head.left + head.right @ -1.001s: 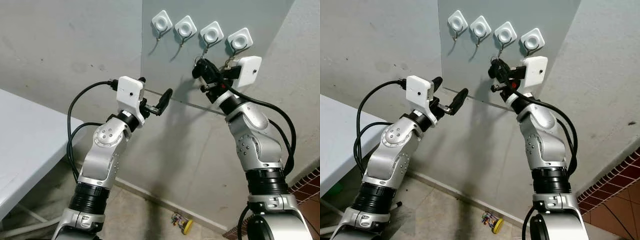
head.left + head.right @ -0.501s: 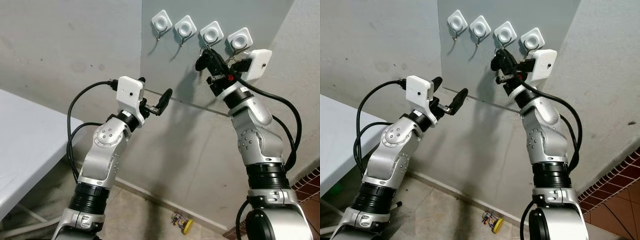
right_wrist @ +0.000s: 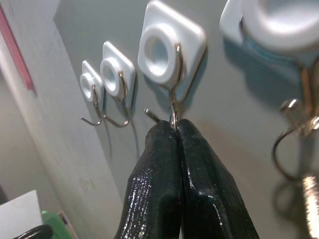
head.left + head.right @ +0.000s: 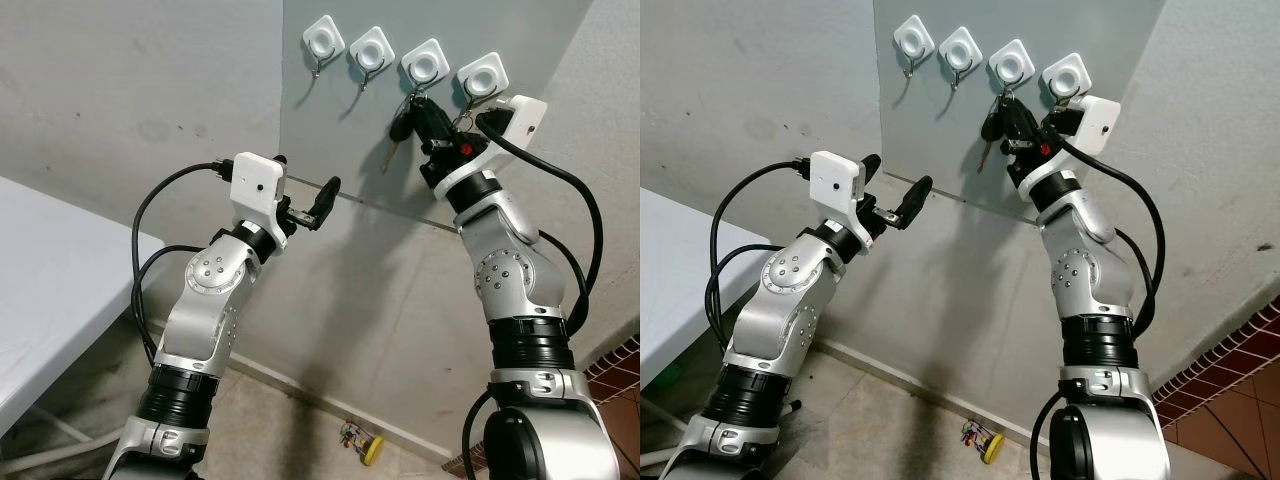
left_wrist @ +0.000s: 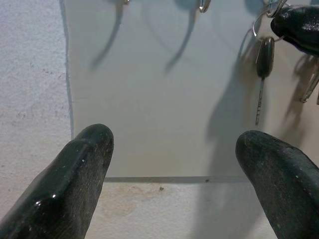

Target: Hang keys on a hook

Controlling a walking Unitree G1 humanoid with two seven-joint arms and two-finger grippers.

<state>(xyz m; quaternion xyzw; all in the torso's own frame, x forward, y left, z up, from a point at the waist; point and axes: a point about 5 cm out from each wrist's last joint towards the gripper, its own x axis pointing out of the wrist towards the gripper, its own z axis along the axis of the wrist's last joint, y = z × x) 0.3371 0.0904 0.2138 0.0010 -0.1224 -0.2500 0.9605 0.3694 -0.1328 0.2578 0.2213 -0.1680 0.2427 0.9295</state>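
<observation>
Where the third of four square white hooks [image 4: 424,66] sits on the grey wall panel [image 4: 340,120], hangs a black-headed key [image 4: 399,128] with a thin metal blade, on a wire ring at the hook's tip. Pressed together just under that hook, the glossy black fingers of the right gripper [image 3: 175,130], seemingly pinching the ring. Spread wide, holding nothing, the rounded fingers of the left gripper [image 5: 174,149], facing the smooth panel lower down; no readable writing anywhere.

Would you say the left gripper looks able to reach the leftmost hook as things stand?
Probably yes: the left gripper hangs open below the leftmost hook, with only bare panel between them.
</observation>
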